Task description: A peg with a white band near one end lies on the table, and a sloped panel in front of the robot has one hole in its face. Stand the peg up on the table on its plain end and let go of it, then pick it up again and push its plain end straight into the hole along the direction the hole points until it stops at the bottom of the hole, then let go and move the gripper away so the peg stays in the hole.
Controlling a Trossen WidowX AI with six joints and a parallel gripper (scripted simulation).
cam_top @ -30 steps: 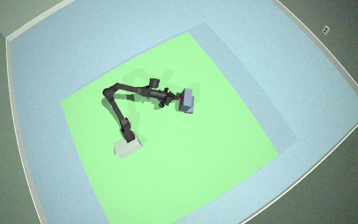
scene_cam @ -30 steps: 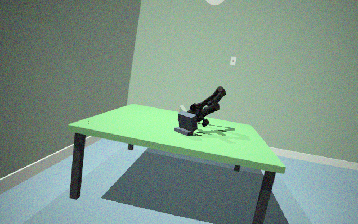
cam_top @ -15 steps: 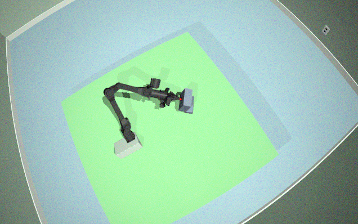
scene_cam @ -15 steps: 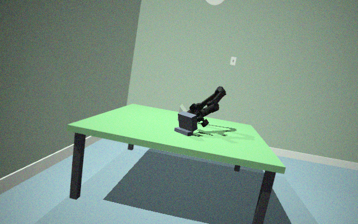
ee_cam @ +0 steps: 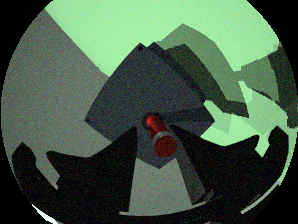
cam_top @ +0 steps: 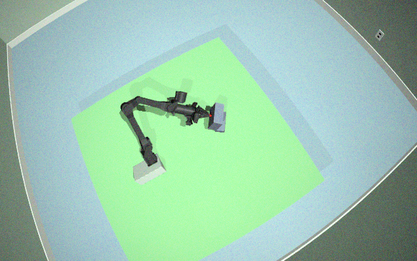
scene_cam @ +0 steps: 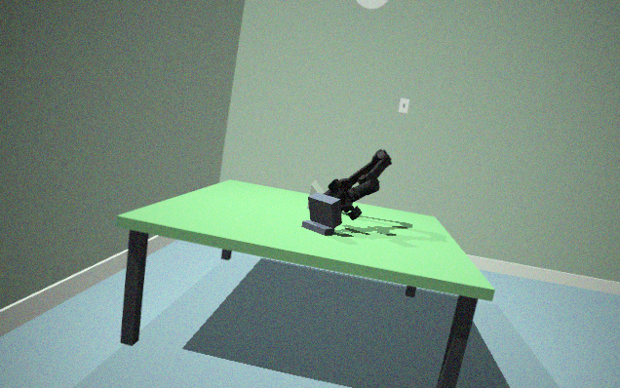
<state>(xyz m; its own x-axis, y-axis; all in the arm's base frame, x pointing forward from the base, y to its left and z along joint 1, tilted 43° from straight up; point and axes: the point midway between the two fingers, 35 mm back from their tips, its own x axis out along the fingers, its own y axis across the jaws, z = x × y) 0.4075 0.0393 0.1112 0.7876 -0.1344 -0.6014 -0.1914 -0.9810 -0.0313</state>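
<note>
The sloped panel [cam_top: 216, 120] [scene_cam: 325, 211] [ee_cam: 132, 92] stands on the table, its dark face toward the arm. In the wrist view the red peg [ee_cam: 158, 128] has its plain end inside the hole in the face; the pale band and the banded end stick out toward the camera. How deep it sits cannot be told. Only a small red spot of the peg [cam_top: 210, 115] shows in the top view. My gripper [ee_cam: 153, 129] [cam_top: 209, 115] is open at the face, one finger on each side of the peg, with gaps showing between. The exterior view does not show the peg or fingertips.
The green table [cam_top: 197, 183] [scene_cam: 234, 214] carries the arm's pale base block [cam_top: 149, 170]. The panel has a low foot [scene_cam: 317, 227] on the side away from the arm. The arm reaches over the table to the panel and casts shadows beside it.
</note>
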